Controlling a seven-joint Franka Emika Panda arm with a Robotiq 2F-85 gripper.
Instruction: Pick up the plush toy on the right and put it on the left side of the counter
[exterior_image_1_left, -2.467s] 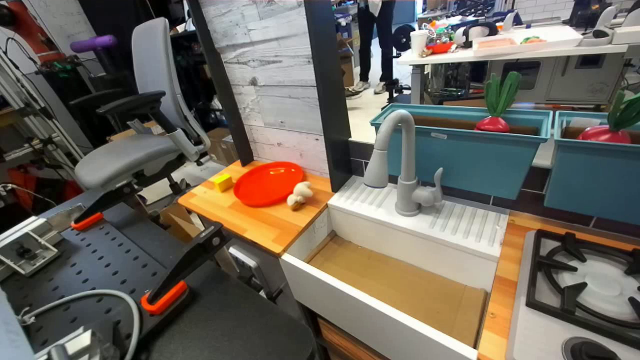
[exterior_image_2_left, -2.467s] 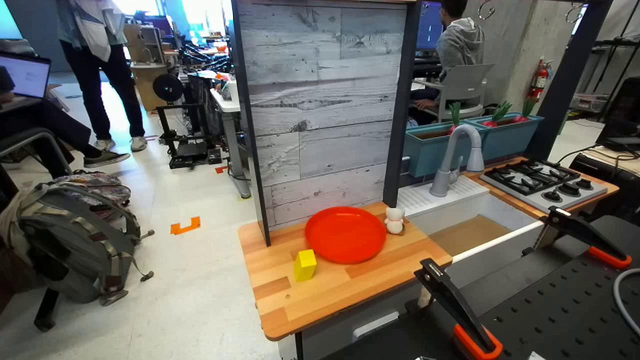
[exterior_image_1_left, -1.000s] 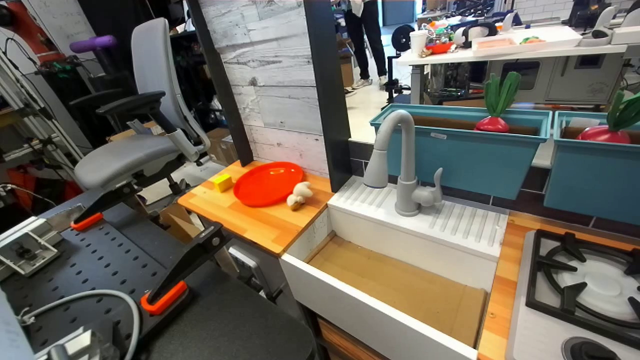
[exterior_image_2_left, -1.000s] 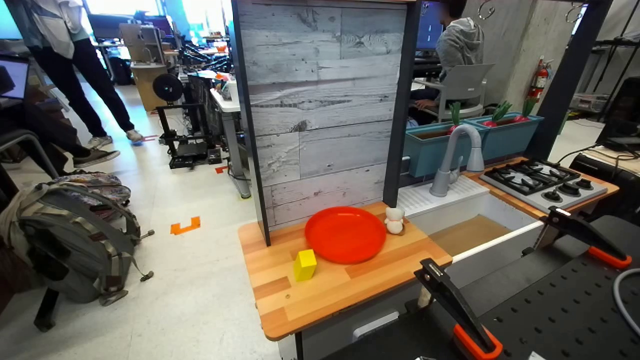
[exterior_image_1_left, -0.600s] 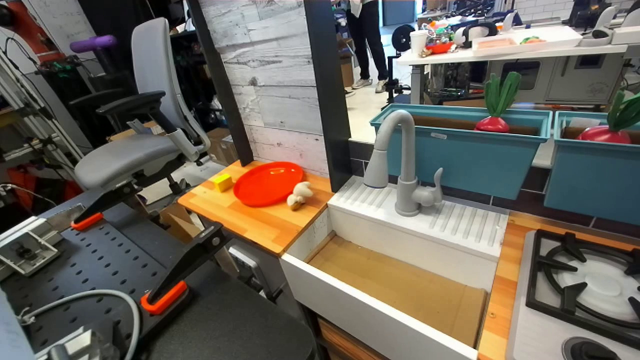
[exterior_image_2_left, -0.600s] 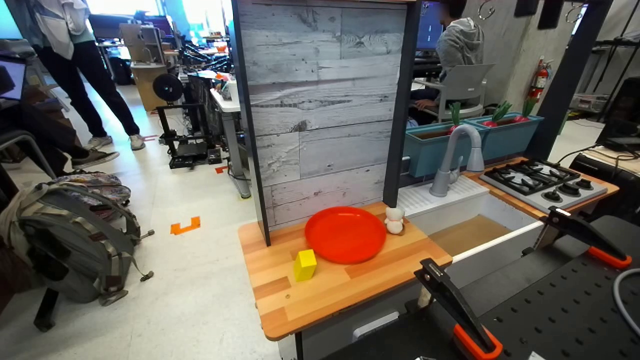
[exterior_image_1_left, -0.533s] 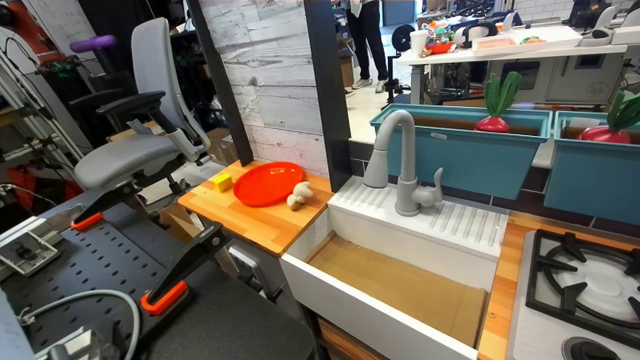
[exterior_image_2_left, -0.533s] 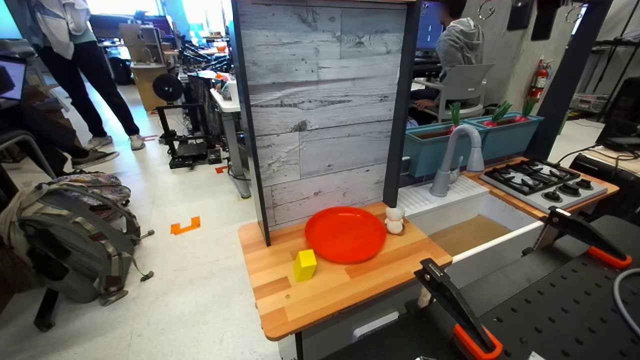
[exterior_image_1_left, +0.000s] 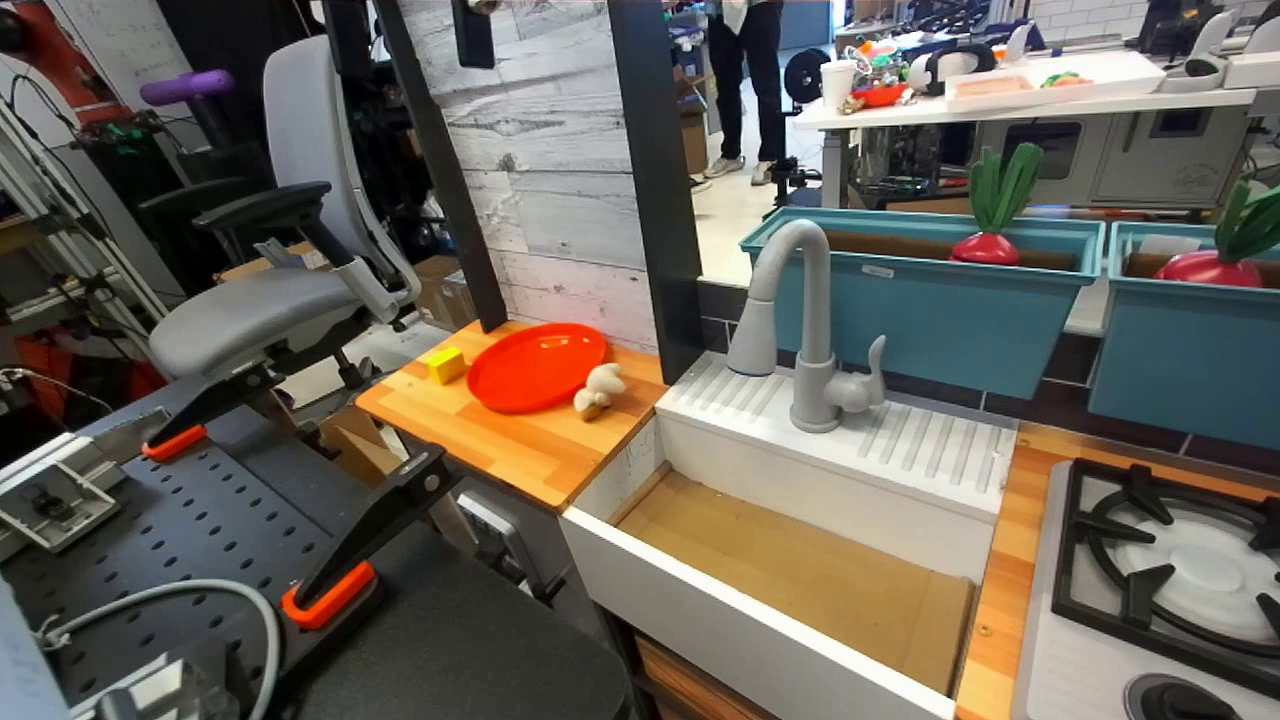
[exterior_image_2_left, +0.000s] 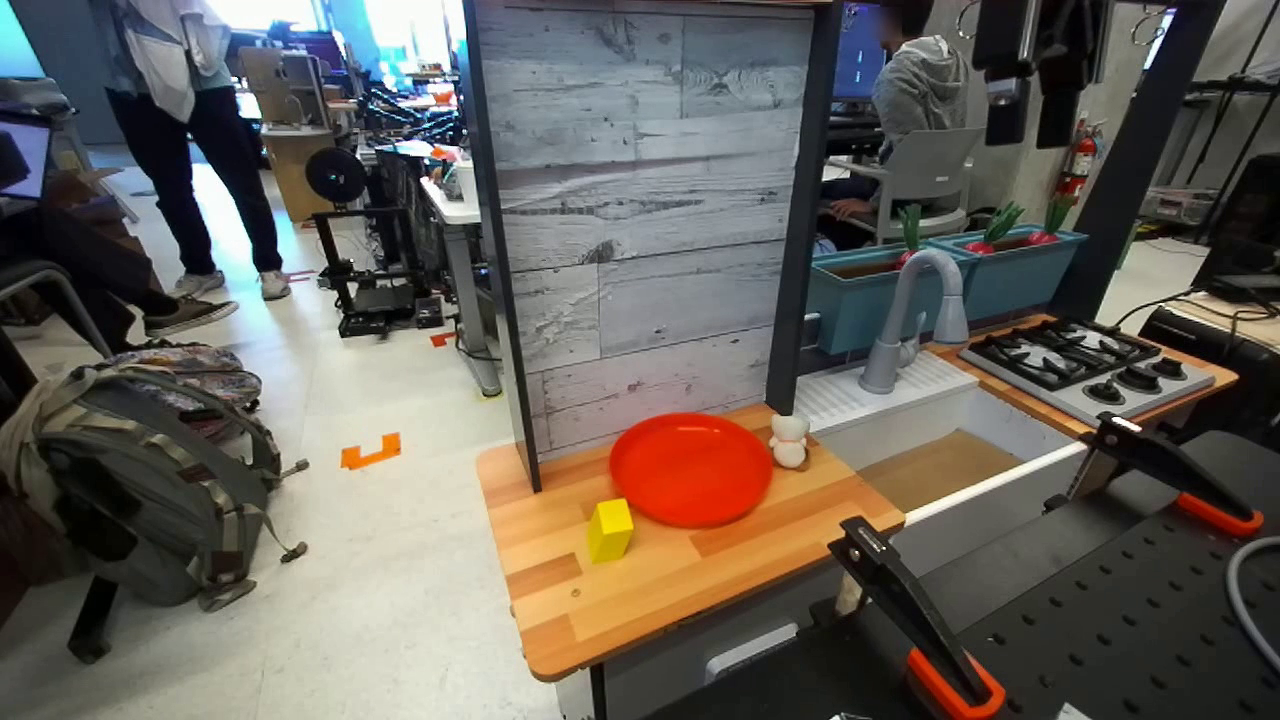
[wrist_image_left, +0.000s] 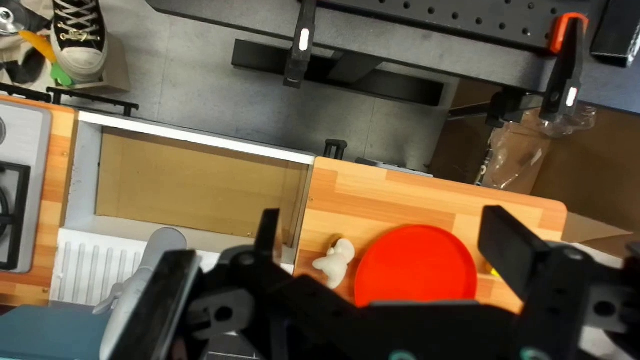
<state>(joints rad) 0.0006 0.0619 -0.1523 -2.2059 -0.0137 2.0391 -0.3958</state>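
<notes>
The cream plush toy (exterior_image_1_left: 600, 388) sits beside the red plate, near the sink end of the wooden counter (exterior_image_1_left: 500, 450). It also shows in an exterior view (exterior_image_2_left: 789, 442), with the counter (exterior_image_2_left: 740, 590). My gripper (exterior_image_2_left: 1031, 115) is open and empty, high above the scene; its fingertips also show at the top of an exterior view (exterior_image_1_left: 410, 40). In the wrist view my fingers (wrist_image_left: 382, 230) are wide apart. The plush toy (wrist_image_left: 336, 262) appears between them, closer to the left finger, well below. The counter (wrist_image_left: 380, 195) shows there too.
A red plate (exterior_image_2_left: 690, 470) lies mid-counter. A yellow block (exterior_image_2_left: 610, 530) stands at its far side, mostly hidden by a finger in the wrist view. A wooden panel (exterior_image_2_left: 650, 220) rises behind. A faucet (exterior_image_1_left: 815, 320) and white sink (exterior_image_1_left: 760, 640) adjoin. A clamp (exterior_image_2_left: 915, 610) stands in front.
My gripper has come down into view at the top of both exterior views. The plush toy, plate and yellow block have not moved. A person in the background has shifted.
</notes>
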